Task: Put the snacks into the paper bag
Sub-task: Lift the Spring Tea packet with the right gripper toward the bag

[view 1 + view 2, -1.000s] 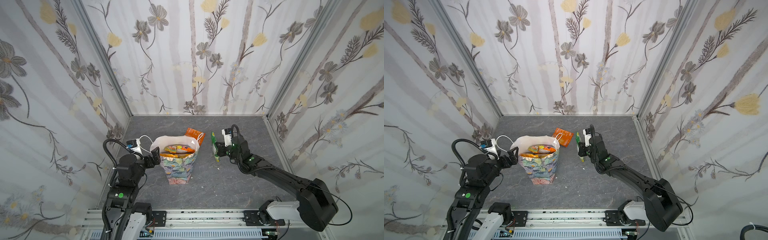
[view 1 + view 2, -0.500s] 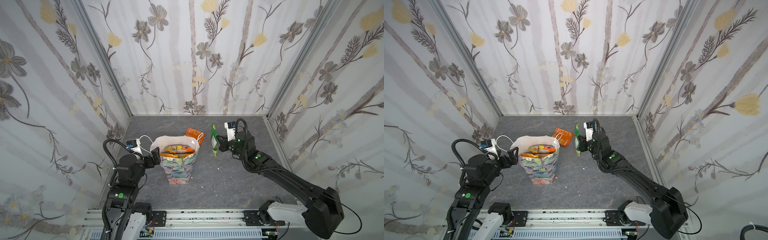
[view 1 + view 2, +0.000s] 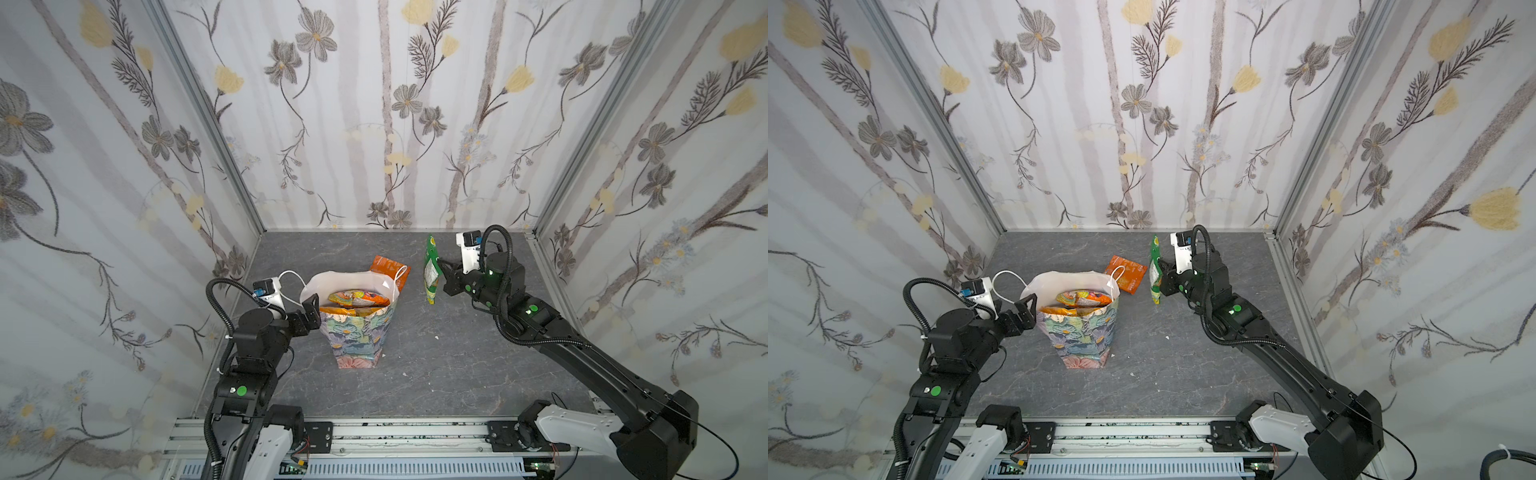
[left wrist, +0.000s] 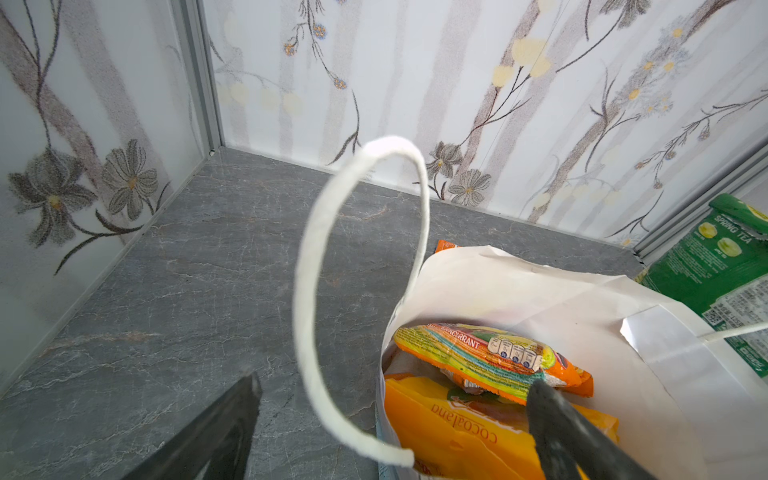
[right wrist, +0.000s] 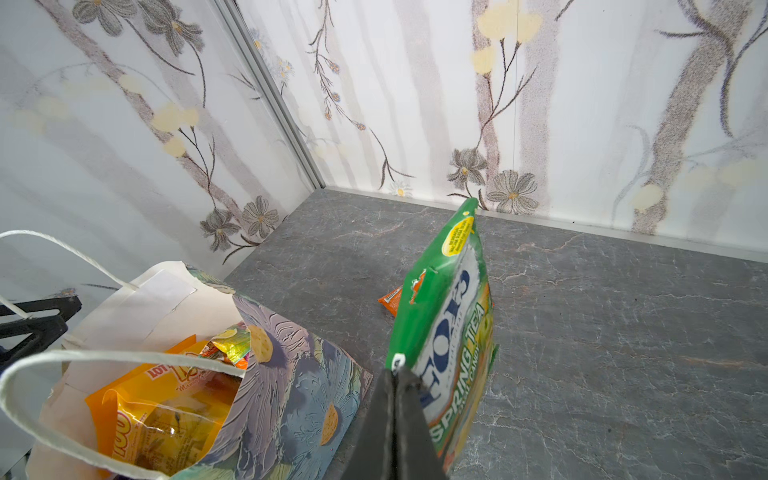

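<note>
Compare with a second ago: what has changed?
The right gripper, shut on the green packet, lifted it higher beside the bag. Unchanged: the left gripper open at the bag's rim, the snacks inside, the orange packet behind the bag.

Green packet [image 5: 449,332] says "SPRING TEA" down the front, under big dark blue letters that look like "FOX'S". Inside the bag [image 4: 540,291], the striped packet [image 4: 490,361] shows "...CURRANT". The orange-yellow pack [image 4: 457,440] has what looks like "cocoaland" upside down. From the right wrist view the orange-yellow pack [image 5: 158,419] shows "LOT" and "100".
</note>
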`<state>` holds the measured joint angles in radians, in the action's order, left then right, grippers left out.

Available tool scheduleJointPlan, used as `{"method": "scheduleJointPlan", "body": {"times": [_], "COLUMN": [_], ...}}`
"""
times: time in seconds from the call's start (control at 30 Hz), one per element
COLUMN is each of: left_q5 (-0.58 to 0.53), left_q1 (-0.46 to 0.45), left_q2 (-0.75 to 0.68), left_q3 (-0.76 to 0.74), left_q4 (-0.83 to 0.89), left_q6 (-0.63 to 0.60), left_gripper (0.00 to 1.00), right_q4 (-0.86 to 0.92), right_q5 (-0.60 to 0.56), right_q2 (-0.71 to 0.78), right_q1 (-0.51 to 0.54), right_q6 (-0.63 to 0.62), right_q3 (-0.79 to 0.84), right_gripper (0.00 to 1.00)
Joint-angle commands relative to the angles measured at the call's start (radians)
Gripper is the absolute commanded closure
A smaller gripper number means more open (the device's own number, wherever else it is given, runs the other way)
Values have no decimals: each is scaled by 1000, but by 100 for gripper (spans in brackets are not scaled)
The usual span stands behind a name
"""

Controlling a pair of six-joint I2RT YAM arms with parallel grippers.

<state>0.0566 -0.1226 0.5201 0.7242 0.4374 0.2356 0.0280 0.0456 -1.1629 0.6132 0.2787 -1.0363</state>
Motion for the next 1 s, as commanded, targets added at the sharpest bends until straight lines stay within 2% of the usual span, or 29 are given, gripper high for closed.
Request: {"method": "scheduleJointPlan", "body": {"times": [0.0, 0.23, 0.63, 0.97], "left_q5": [-1, 2, -3, -2], "left_q1": [1, 0, 1, 1], "left_q2": [1, 5, 8, 8], "left_q3": [-1, 0, 2, 2], "left_q4": [-28, -28, -26, -26], "left_q6": [-4, -4, -4, -4], "left_gripper": [0, 0, 0, 0], "right_q4": [-8, 15, -54, -88], "right_q5": [3, 28, 120, 114], "right_q2": [8, 18, -24, -106], "right_q1": [-1, 1, 6, 103], "right_q6": [-19, -20, 31, 15], "right_q3": [-22, -99, -262, -407], "right_gripper": [100, 100, 100, 100]}}
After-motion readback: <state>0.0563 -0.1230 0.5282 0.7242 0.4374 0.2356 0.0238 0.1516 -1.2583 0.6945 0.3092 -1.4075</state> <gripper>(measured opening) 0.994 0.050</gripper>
